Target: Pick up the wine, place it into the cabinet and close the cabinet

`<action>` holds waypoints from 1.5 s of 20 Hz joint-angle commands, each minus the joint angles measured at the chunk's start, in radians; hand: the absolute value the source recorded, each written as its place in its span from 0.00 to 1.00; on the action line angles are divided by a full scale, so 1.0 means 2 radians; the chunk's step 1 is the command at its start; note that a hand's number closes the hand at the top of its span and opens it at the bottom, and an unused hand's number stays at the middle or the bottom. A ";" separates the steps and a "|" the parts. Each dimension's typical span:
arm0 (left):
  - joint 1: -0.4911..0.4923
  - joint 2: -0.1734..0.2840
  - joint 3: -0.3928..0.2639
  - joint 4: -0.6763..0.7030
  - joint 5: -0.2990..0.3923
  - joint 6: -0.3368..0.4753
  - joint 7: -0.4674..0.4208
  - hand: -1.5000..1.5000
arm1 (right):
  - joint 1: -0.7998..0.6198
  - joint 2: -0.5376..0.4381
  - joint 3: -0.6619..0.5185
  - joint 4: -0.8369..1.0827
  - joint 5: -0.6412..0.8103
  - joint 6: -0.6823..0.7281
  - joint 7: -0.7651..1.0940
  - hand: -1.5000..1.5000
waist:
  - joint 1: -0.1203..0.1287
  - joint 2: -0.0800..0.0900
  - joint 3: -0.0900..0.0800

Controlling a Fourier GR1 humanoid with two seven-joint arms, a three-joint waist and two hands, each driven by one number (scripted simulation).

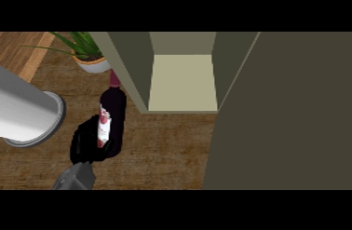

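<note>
On the brown counter (165,150), just left of the open cabinet (182,84), the wine bottle (113,113) stands with its neck toward the cabinet's left wall and its pale label facing the lower left. The black hand at its base (88,144) comes in from the lower edge at the left of the view, which makes it the left hand, and its fingers are wrapped round the lower body of the bottle, clamped on it. The right hand does not show at all. The cabinet's pale inner shelf (183,82) is bare, and its door (288,112) hangs wide, a large dark panel filling the right side of the view. Whether the bottle is lifted off the counter or resting on it cannot be told from this steep angle. So, by my reading, the grasp is made, but the bottle is outside the cabinet, to the left of its side wall; carrying it round that wall onto the shelf, releasing it and swinging the door shut all remain. A potted plant (88,54) sits just beyond the bottle's neck, and a grey cylinder (27,115) lies at the far left, both near the path.
</note>
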State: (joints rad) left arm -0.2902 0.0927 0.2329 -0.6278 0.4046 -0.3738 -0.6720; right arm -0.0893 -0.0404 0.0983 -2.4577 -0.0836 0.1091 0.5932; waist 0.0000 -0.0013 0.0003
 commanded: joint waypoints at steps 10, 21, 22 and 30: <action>0.079 -0.046 -0.156 -0.216 0.026 0.085 0.091 1.00 | -0.024 0.009 0.022 -0.047 0.000 -0.027 0.063 0.00 | 0.000 -0.001 0.000; 0.093 -0.046 -0.309 -0.320 0.106 0.277 0.127 1.00 | 0.012 -0.004 -0.036 -0.005 -0.057 0.017 -0.009 0.00 | -0.002 0.000 0.000; 0.086 -0.046 -0.281 -0.280 0.102 0.239 0.099 1.00 | -0.057 -0.005 -0.008 -0.032 -0.034 -0.020 0.073 0.00 | -0.001 0.000 -0.001; 0.025 -0.046 -0.307 -0.232 0.165 0.300 0.089 1.00 | -0.022 -0.002 -0.017 -0.028 -0.036 -0.011 0.044 0.00 | -0.002 0.001 0.000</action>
State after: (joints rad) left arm -0.1901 0.0004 -0.4132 -1.1195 0.7087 0.2125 -0.5204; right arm -0.1208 -0.0423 0.0794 -2.4474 -0.1124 0.1089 0.6271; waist -0.0063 0.0002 -0.0003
